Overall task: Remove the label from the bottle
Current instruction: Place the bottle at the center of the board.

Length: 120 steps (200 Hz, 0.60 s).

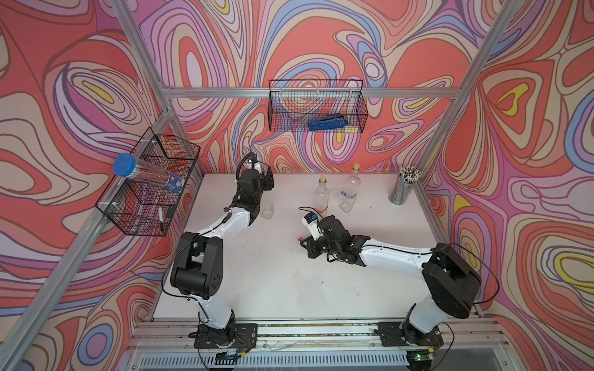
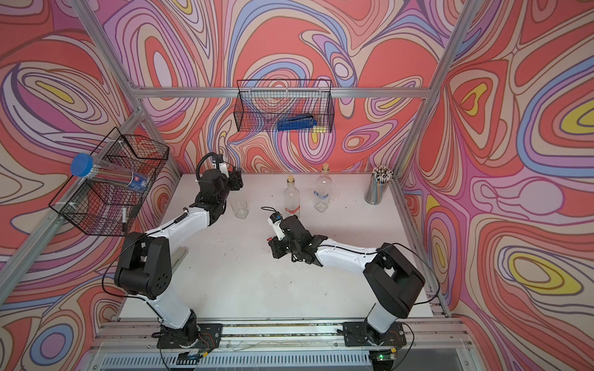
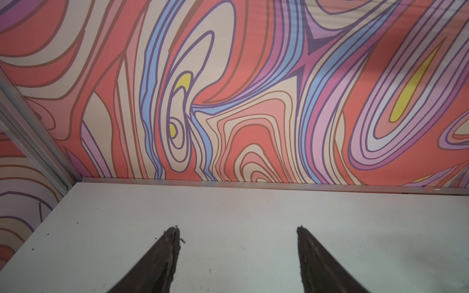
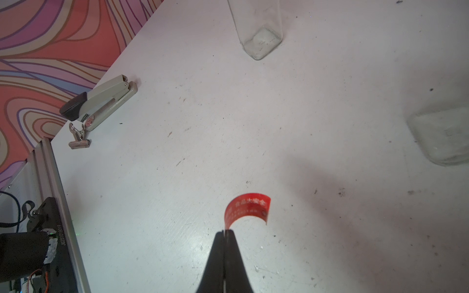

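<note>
Label (image 4: 247, 209), red and curled, lower centre, pinched by its edge in the right hand (image 4: 224, 232), seemingly peeled free; left hand (image 3: 237, 230) spread, empty.

On the table (image 1: 273, 282), glass (image 1: 267, 210), bottle (image 1: 320, 196), second bottle (image 1: 350, 192) and pencil cup (image 1: 403, 189) stand left to right, seemingly apart.

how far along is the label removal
Done: the curled red label is free of any bottle, pinched in the shut right gripper. In hand: it hangs over the white table. Left: releasing it; the far corked glass bottle wears a blue-and-white label.
</note>
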### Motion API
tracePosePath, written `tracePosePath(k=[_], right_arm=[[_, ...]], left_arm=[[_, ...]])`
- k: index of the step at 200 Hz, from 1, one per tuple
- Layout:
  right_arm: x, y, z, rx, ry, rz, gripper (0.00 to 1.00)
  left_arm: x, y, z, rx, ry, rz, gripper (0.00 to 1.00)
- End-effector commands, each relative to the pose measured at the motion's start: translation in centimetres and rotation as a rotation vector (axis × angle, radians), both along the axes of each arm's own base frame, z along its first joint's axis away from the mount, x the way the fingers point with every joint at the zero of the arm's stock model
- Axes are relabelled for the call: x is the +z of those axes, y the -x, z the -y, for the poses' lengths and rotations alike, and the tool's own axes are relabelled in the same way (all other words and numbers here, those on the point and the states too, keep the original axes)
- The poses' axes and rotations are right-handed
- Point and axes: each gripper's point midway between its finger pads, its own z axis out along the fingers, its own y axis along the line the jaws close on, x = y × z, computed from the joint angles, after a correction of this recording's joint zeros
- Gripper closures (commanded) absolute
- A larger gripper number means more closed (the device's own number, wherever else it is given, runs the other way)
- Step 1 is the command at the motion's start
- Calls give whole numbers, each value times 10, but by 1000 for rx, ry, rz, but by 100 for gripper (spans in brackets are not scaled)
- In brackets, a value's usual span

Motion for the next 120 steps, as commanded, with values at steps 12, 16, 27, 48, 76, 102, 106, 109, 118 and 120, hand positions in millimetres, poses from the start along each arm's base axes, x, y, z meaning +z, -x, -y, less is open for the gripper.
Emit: tracePosePath(k=[12,16,27,48,76,102,106,109,118,120], right_arm=[[9,-1,2,-2,-26,23,100],[9,0,2,-1,-26,23,100],[9,0,3,-1,-28,22,100],[10,1,3,-1,-31,22,100],[12,1,4,-2,-34,27,100],[14,3,5,-2,-38,28,100],[14,3,5,-2,-39,28,100],[14,3,5,-3,-39,29,100],[16,3,5,-1,-41,29,100],[16,3,5,-1,-43,30,100]], left_arm=[[22,7,-5,7,-11,41,23],[23,8,-5,8,-13,44,23],[26,9,-6,10,-16,49,22],[36,14,-8,17,-21,68,22],[57,29,-18,55,-25,111,21],[80,50,-26,72,-19,112,21],[83,54,-26,73,-13,107,21],[85,57,-27,72,-11,106,21],[91,67,-27,64,9,99,21],[91,69,-27,63,13,96,21]])
